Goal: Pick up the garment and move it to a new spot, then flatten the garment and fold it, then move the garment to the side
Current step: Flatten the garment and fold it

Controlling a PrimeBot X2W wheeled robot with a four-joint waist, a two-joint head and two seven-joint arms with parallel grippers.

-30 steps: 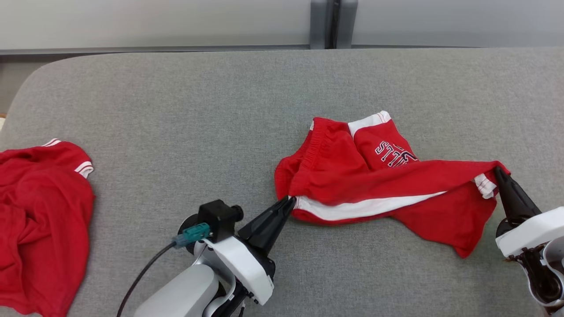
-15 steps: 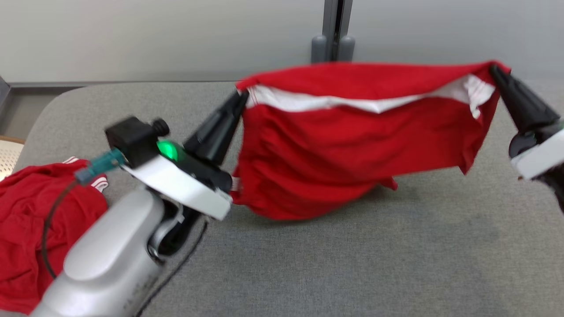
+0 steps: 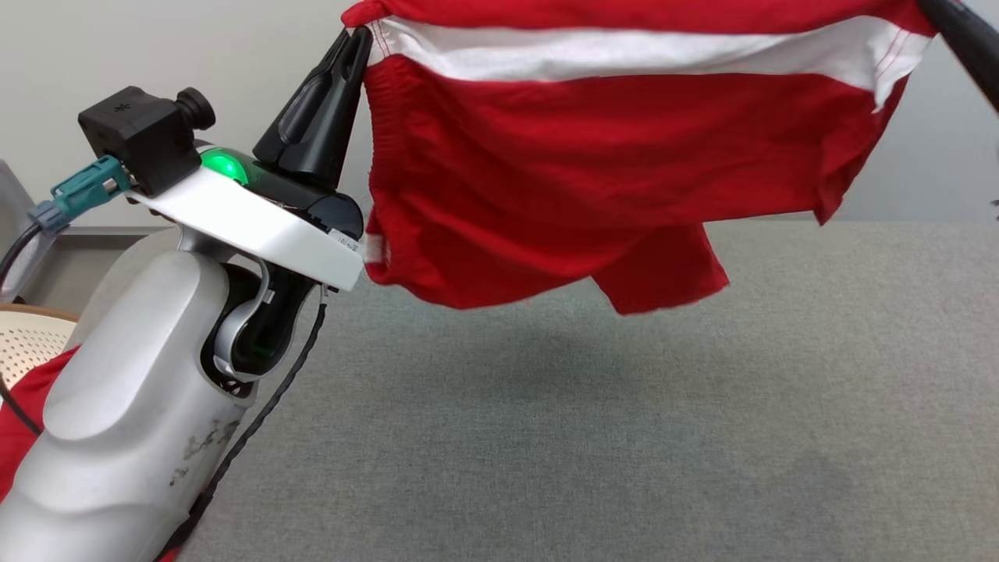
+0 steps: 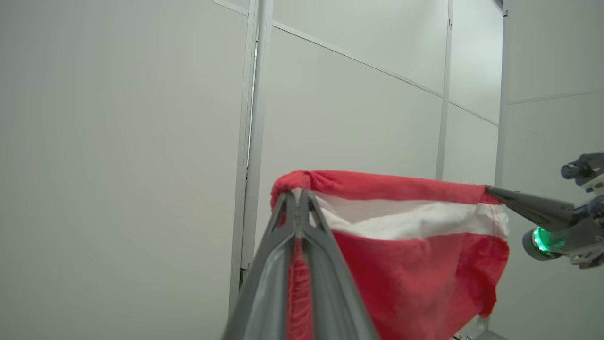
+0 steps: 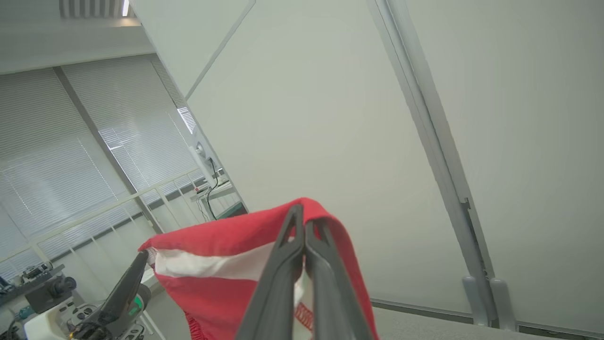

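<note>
Garment point(image 3: 609, 172) hangs stretched above the bench point(image 3: 624, 437), 12 o'clock in head view; seems soft, light, best held by top corners. Left wrist: left jaws clamped on its 9 o'clock corner. Right wrist: right jaws clamped on the 3 o'clock corner.

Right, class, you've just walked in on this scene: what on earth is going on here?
A two-armed robot is holding a pair of red shorts up in the air, stretched between its grippers. The left gripper is shut on one end of the white-striped edge and the right gripper on the other. The shorts appear to hang clear of the grey table. Another red garment lies on the robot's left, partly behind its arm.
</note>
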